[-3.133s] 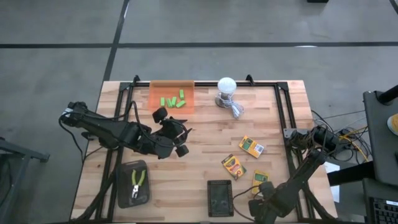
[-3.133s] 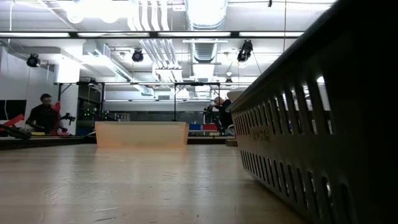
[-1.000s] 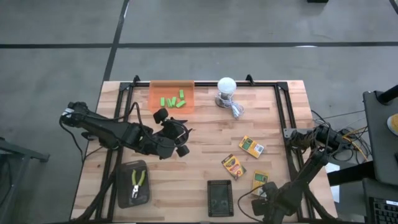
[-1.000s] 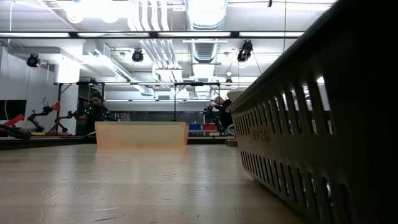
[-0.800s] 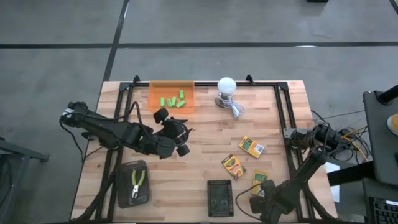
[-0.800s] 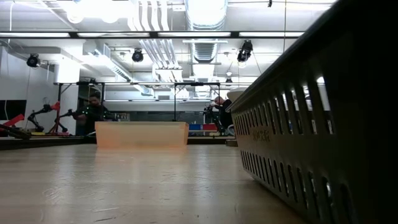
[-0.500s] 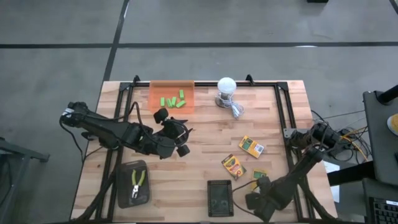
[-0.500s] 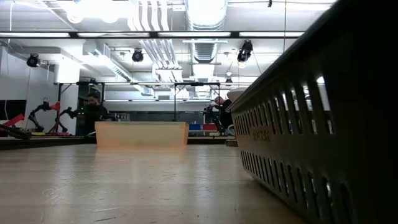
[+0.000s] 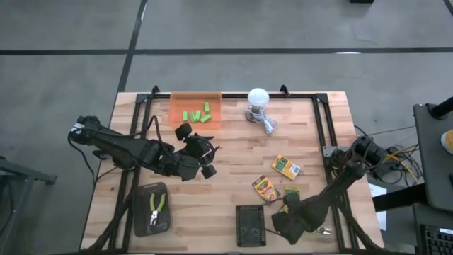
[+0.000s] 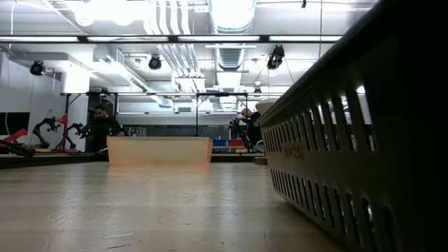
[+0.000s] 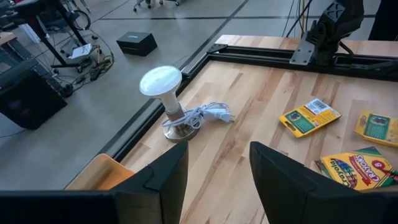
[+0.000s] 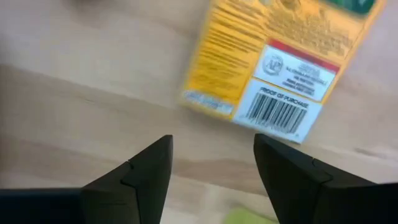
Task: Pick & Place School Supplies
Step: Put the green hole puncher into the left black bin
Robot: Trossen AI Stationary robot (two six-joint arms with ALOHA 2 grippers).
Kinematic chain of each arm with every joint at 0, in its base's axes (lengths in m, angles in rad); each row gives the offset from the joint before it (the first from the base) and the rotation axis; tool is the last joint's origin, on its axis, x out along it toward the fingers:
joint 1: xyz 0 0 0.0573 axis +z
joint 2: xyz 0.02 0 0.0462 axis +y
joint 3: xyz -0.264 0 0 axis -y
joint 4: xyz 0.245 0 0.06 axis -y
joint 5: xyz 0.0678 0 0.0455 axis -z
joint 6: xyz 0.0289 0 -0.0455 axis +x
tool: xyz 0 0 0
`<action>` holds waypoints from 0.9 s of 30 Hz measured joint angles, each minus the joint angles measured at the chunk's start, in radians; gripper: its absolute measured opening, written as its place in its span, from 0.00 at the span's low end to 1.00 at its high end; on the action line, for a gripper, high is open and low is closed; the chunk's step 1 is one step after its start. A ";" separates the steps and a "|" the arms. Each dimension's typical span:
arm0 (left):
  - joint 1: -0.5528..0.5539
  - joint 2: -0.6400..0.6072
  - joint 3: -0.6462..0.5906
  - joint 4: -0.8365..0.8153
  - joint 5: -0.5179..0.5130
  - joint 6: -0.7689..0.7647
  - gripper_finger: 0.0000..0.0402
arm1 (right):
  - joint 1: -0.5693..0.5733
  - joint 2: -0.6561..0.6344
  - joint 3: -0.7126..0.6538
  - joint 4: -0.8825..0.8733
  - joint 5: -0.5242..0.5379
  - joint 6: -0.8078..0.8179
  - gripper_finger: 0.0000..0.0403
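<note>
On the pale wooden table (image 9: 233, 152), seen from above, the left gripper (image 9: 205, 157) hangs at about nine o'clock of centre, fingers spread and holding nothing. Five small bright-green rectangular blocks (image 9: 197, 114) lie in a translucent orange tray (image 9: 177, 106) at eleven o'clock. Green-handled pliers (image 9: 156, 206) rest in a dark mesh tray (image 9: 141, 225) at seven o'clock. Two flat yellow-and-green crayon boxes (image 9: 286, 167) lie at four o'clock; a third is largely hidden under the right gripper (image 9: 289, 212) at five o'clock, beside a black mesh basket (image 9: 249, 225). A white round bulb with grey cable (image 9: 257, 99) stands at twelve o'clock.

Low view: the basket wall (image 10: 350, 140) fills the right; the orange tray (image 10: 159, 150) sits far across the table; a person (image 10: 100, 126) is in the room beyond.

Left wrist view: the fingers (image 11: 163, 183) stand apart, facing the bulb (image 11: 161, 84) and the crayon boxes (image 11: 310, 117).

Right wrist view: the parted fingers (image 12: 144, 171) hover just above a crayon box's barcoded back (image 12: 280, 68), not touching it.
</note>
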 joint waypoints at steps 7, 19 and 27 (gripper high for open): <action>0.000 0.000 0.000 0.008 0.000 0.000 0.44 | 0.008 -0.031 0.101 -0.257 0.018 -0.064 0.55; 0.000 0.000 0.000 0.020 0.000 0.000 0.44 | 0.033 -0.037 0.119 -0.266 -0.026 -0.328 0.55; 0.000 -0.001 0.000 0.040 0.000 -0.001 0.44 | 0.116 -0.038 0.111 -0.262 -0.044 -0.329 0.55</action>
